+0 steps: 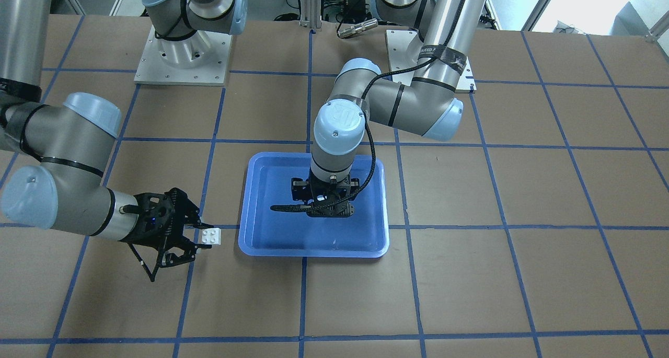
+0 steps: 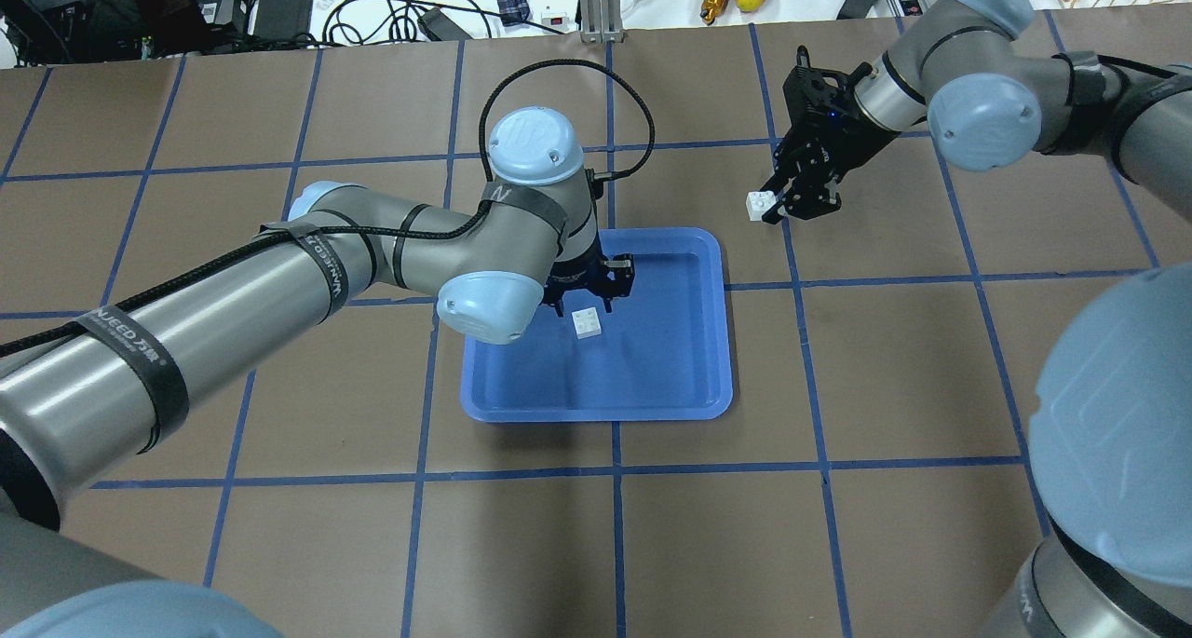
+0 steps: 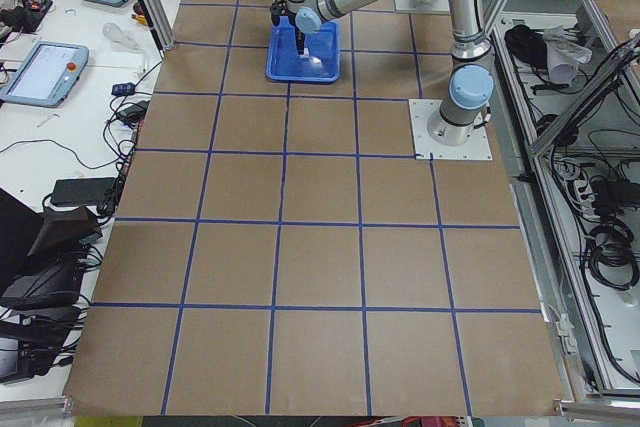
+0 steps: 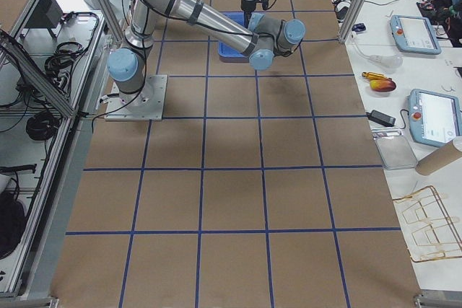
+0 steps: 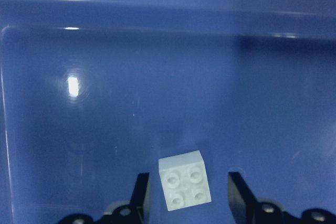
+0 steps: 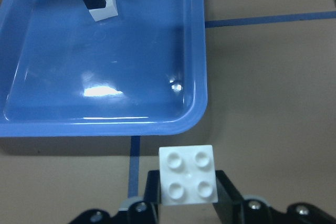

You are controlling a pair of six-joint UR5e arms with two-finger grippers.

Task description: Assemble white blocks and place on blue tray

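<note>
Two white blocks, one blue tray [image 2: 708, 340]. In tray: first white block [image 5: 185, 180] between spread left gripper [image 5: 188, 178], seemingly untouched; wrist hides it in front view. Lower left there: right gripper [image 6: 188, 184] pinches second white block [image 6: 188, 174].

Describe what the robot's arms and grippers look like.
Both the left arm and right arm are silver-grey tubes with pale-blue round joint caps. The left arm carries a black braided cable and black straps with white lettering. The left gripper and right gripper are black, open-framed, two-fingered.
</note>
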